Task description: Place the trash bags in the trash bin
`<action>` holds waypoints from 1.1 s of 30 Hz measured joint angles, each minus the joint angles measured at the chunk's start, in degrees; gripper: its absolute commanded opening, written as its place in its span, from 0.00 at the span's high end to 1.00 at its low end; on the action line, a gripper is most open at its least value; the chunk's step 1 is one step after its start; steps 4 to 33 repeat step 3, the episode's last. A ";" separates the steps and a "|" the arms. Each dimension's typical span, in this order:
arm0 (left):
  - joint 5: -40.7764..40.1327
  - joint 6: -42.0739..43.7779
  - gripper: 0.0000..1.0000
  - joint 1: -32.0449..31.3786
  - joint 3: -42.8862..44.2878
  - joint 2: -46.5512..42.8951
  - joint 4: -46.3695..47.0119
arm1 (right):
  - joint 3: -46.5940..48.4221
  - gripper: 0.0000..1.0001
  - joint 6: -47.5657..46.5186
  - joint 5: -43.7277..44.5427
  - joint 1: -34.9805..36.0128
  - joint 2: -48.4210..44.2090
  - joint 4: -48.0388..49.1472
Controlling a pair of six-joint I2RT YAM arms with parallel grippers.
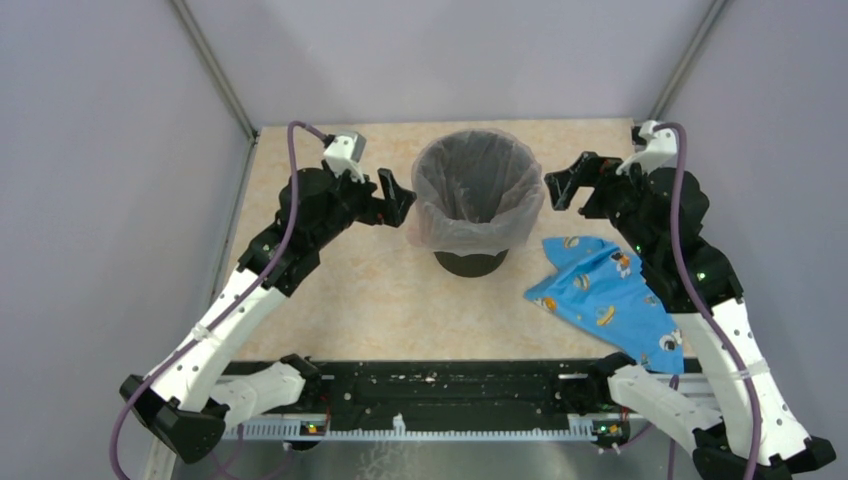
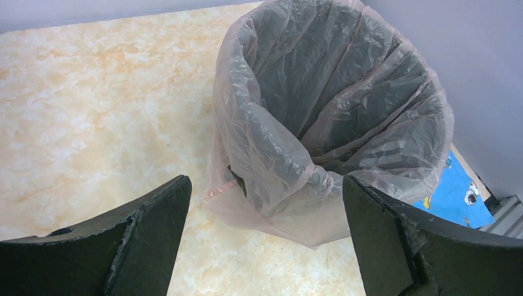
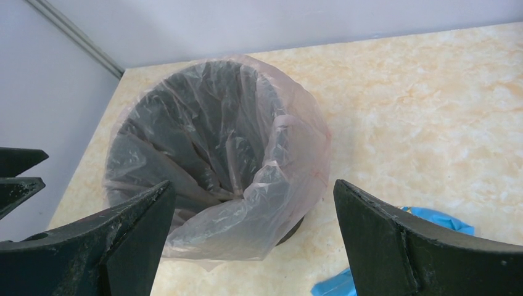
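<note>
The black trash bin stands at the middle back of the table. A pale-pink translucent trash bag lines its inside and folds out over the rim, hanging down the sides. It also shows in the left wrist view and the right wrist view. My left gripper is open and empty, just left of the bin rim. My right gripper is open and empty, just right of the rim. Neither touches the bag. The left gripper's fingers show at the right wrist view's left edge.
A blue patterned cloth lies on the table to the right of the bin, under my right arm. Grey walls close the table at the left, back and right. A black rail runs along the near edge.
</note>
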 measured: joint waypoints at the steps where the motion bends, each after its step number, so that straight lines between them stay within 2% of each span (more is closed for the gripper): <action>1: 0.00 0.00 0.01 0.00 0.00 0.00 0.00 | 0.00 0.01 0.00 0.00 -0.02 0.00 0.00; 33: 0.00 0.00 0.01 0.00 0.00 0.00 0.00 | 0.00 0.01 0.00 0.00 -0.02 0.00 -0.02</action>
